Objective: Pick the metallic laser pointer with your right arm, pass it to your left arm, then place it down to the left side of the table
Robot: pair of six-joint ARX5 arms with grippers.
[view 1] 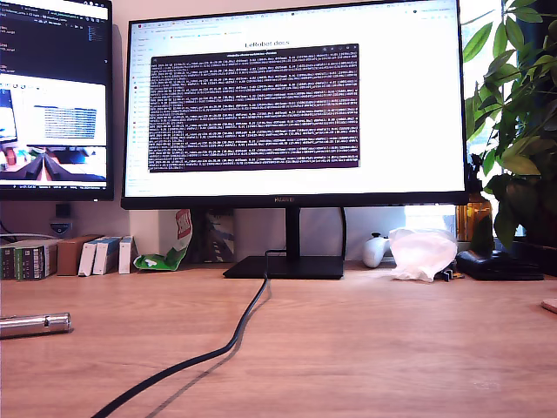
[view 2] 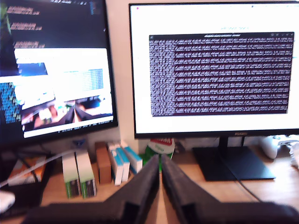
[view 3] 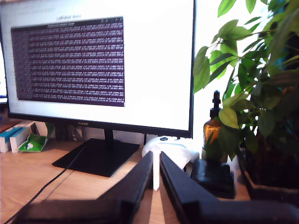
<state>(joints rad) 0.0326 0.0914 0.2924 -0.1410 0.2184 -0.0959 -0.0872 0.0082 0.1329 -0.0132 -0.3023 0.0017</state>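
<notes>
The metallic laser pointer [view 1: 35, 325] lies on its side on the wooden table [view 1: 365, 348], at the exterior view's left edge, and nothing touches it. No arm shows in the exterior view. In the first wrist view my first gripper [view 2: 160, 159] is shut, its black fingertips meeting with nothing between them, and it faces the two monitors. My second gripper [view 3: 156, 158] is shut too and holds nothing; only a thin sliver shows between its fingers. It points toward the monitor stand and the plant. Neither wrist view shows the laser pointer.
A black cable [view 1: 244, 322] runs from the monitor stand [view 1: 285, 266] across the table toward the front. Small boxes [view 1: 96, 255] stand at the back on the exterior view's left. A white controller [view 1: 376, 250], a crumpled white bag [view 1: 422, 252] and a leafy plant [view 1: 518, 104] are at its right.
</notes>
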